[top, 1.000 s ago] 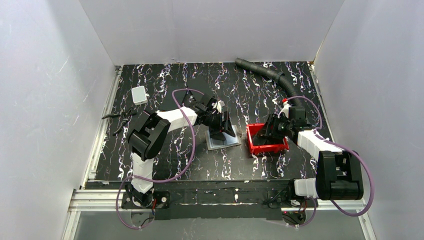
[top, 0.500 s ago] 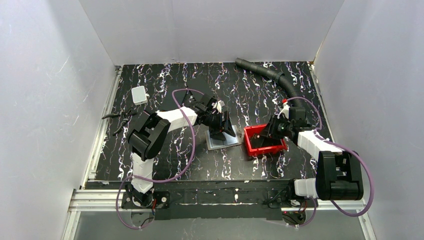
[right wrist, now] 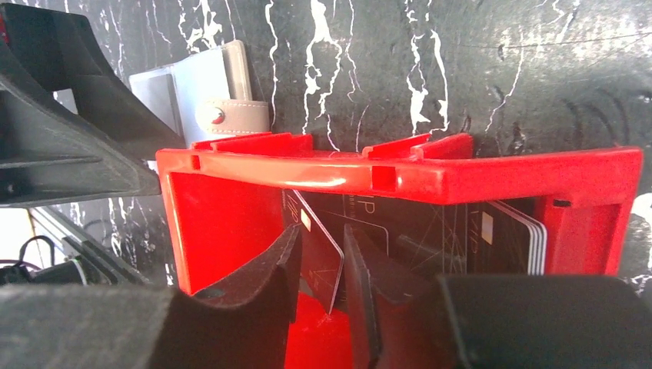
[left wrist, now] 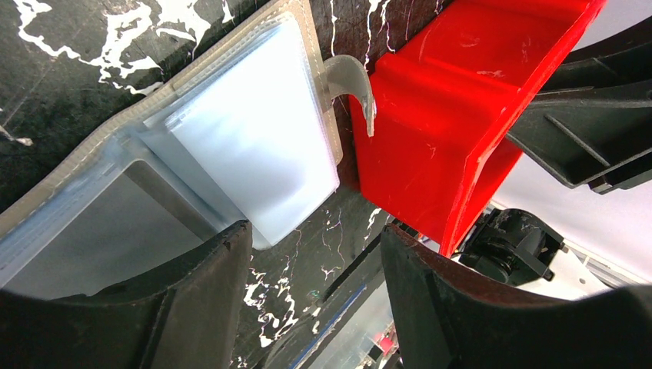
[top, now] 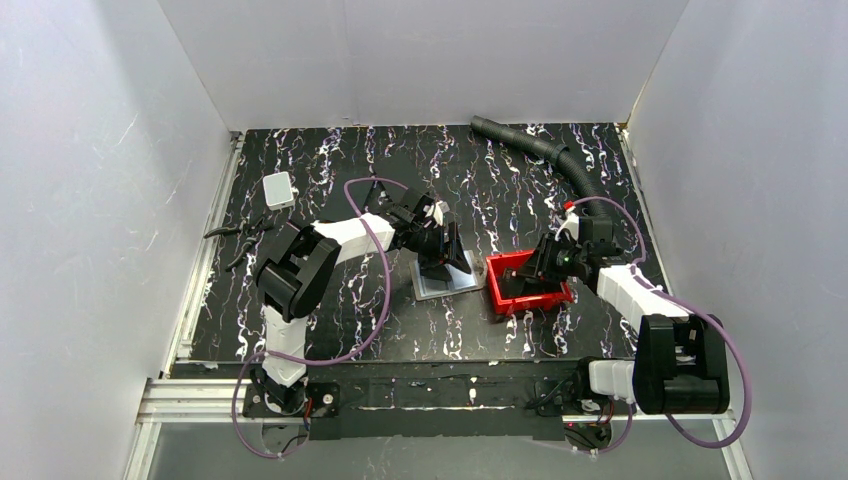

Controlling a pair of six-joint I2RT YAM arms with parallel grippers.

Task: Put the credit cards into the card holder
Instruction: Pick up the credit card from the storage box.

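The card holder (top: 447,283) lies open on the table, its clear pockets (left wrist: 246,131) up and its snap tab (right wrist: 231,117) toward the red tray (top: 500,261). My left gripper (top: 440,262) stands open over it, and one finger (left wrist: 192,300) rests on its near half. My right gripper (top: 530,280) reaches into the tray (right wrist: 384,173). Its jaws stand narrowly apart on either side of a dark credit card (right wrist: 319,254) that slants on edge across the gap. Whether the card is pinched does not show. More credit cards (right wrist: 507,238) lean on the tray's far wall.
The red tray (left wrist: 430,115) sits right beside the card holder's tab edge. A small white box (top: 278,189) and a dark hand tool (top: 240,232) lie at the table's left. A black corrugated hose (top: 545,155) curves along the back right.
The right jaws have narrowed around the slanted card. The red tray has slid a little left toward the card holder. The left arm has not moved.
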